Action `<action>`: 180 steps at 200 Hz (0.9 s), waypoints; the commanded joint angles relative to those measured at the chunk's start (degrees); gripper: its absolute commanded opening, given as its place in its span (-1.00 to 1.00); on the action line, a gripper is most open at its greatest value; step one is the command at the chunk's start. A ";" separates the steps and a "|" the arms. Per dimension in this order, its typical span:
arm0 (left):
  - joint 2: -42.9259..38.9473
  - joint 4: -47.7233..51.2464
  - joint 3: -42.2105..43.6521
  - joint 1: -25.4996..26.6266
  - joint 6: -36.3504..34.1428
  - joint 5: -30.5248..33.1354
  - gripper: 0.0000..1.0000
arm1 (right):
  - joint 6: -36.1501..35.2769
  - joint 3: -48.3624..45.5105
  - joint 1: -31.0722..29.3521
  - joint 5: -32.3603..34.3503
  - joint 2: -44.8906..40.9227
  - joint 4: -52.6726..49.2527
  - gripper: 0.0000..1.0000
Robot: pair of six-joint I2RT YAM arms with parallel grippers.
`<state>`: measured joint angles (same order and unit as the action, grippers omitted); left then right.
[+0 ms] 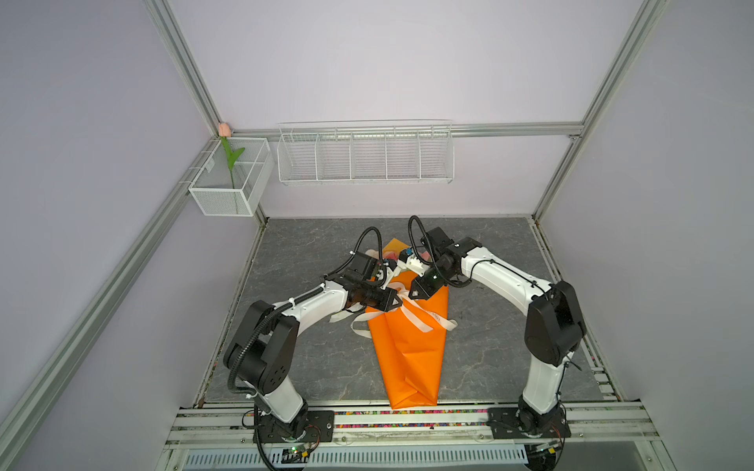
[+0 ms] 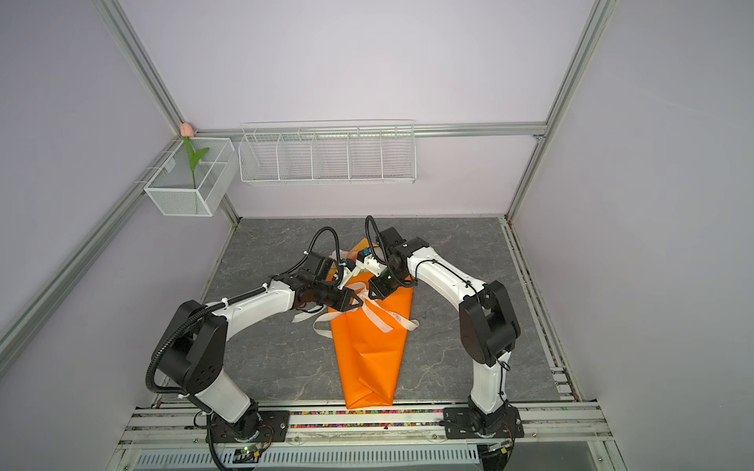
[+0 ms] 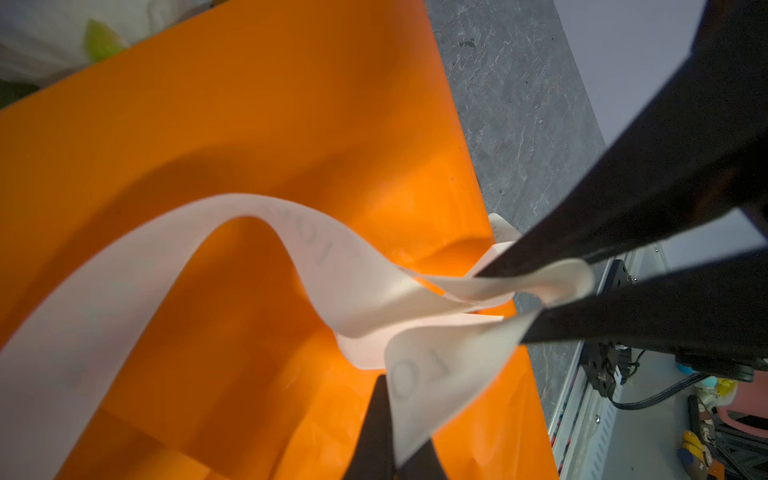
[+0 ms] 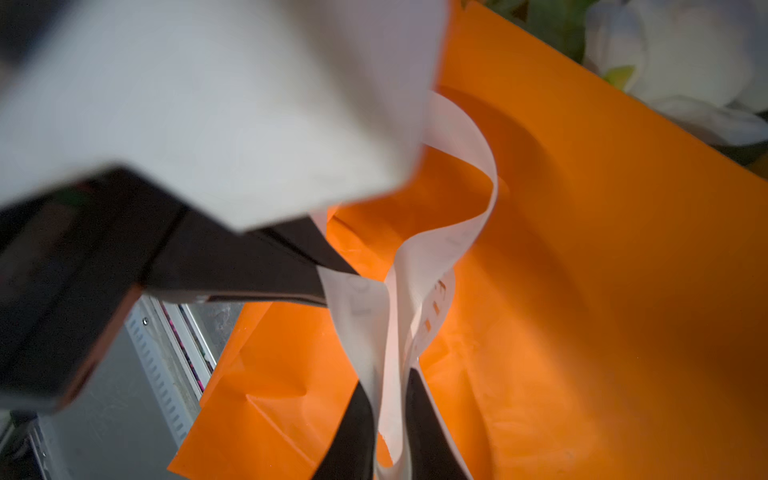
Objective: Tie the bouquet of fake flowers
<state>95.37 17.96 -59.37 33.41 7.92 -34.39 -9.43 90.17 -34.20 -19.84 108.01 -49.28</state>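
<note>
The bouquet of fake flowers [image 1: 391, 255] lies on the grey table in an orange paper wrap [image 1: 408, 359], blooms at the far end and mostly hidden behind the wrists. A white printed ribbon [image 1: 416, 320] crosses the middle of the wrap, with loops and loose tails. My left gripper [image 1: 402, 301] is shut on a ribbon strand [image 3: 419, 374] above the wrap. My right gripper [image 1: 413, 294] hangs close beside it, its fingers [image 4: 359, 415] slightly apart, with ribbon [image 4: 390, 399] running loosely through the gap. A white bloom [image 4: 685, 54] shows at the wrap's mouth.
A white mesh box [image 1: 232, 191] on the left wall holds a single pink tulip [image 1: 223, 129]. A wire shelf rack [image 1: 365, 157] hangs on the back wall. The wrap's tail reaches the front rail [image 1: 449, 412]. Both arm bases stand on that rail.
</note>
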 commanded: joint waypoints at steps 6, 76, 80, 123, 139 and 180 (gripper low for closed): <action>0.70 1.83 -1.71 0.17 1.20 -1.14 -1.00 | 0.50 -1.36 0.19 6.99 0.51 3.17 -0.24; 3.27 5.87 -4.96 0.17 2.45 0.26 -1.00 | 15.09 -21.20 0.14 12.50 -18.40 10.45 -0.03; 3.25 5.89 -5.07 0.17 2.47 0.17 -1.00 | 15.66 -21.22 0.03 12.31 -18.76 9.34 -0.07; 2.83 7.49 -5.88 0.19 1.52 0.73 -1.00 | 28.31 -29.92 -4.22 2.08 -23.41 16.22 -0.29; 2.89 7.71 -6.06 0.17 1.59 0.64 -1.00 | 31.66 -29.03 -8.04 6.19 -20.96 13.79 -0.29; 3.06 7.95 -6.17 0.17 1.77 0.43 -1.00 | 41.84 -29.53 -11.66 9.34 -15.26 13.31 -0.21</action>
<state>97.93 24.60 -63.88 33.41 10.28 -34.15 23.92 61.25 -44.45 -14.11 90.08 -34.92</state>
